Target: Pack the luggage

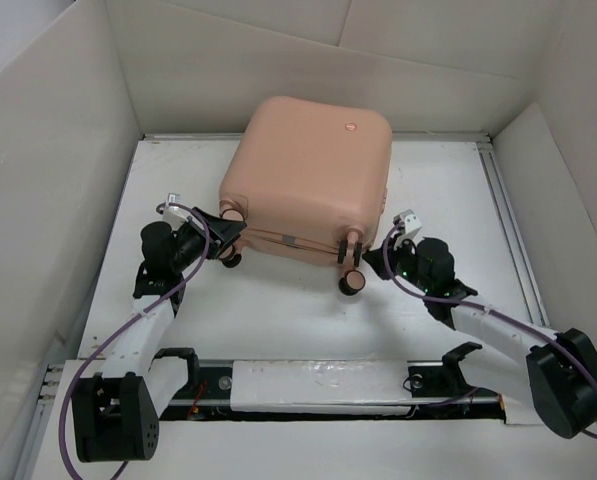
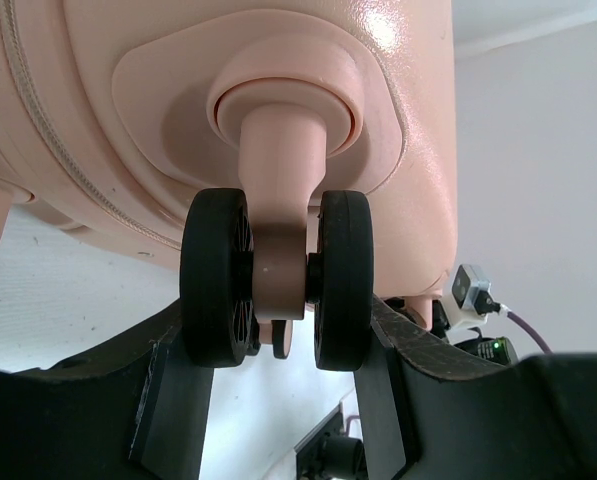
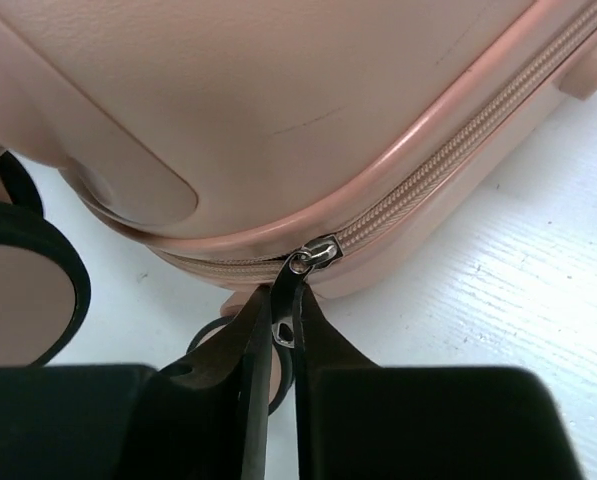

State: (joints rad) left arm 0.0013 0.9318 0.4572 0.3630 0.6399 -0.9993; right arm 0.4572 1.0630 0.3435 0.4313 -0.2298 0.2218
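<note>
While I'm watching the feeds from my desk: the luggage (image 1: 308,170) lies flat and zipped up on the table (image 1: 278,335), at the middle of the far edge, with its wheels facing the near edge.

On the left wrist cam, the left gripper (image 2: 278,335) sits about half open around the near-left wheel (image 2: 216,275). It's a twin caster, and each black tyre has a finger pressed against its outer side, so I'd call that a hold on the wheel. The pink fork hangs right between the two tyres.

On the right wrist cam, the right gripper (image 3: 283,300) is at the luggage's near-right corner, narrowed down almost to nothing. Its two fingers pinch the zip pull (image 3: 300,264), which hangs from the slider at the end of the zip (image 3: 448,160). The zip runs closed along the seam toward the right of that view.

From the top cam, the right gripper sits just beside the other near wheel (image 1: 352,283).
</note>
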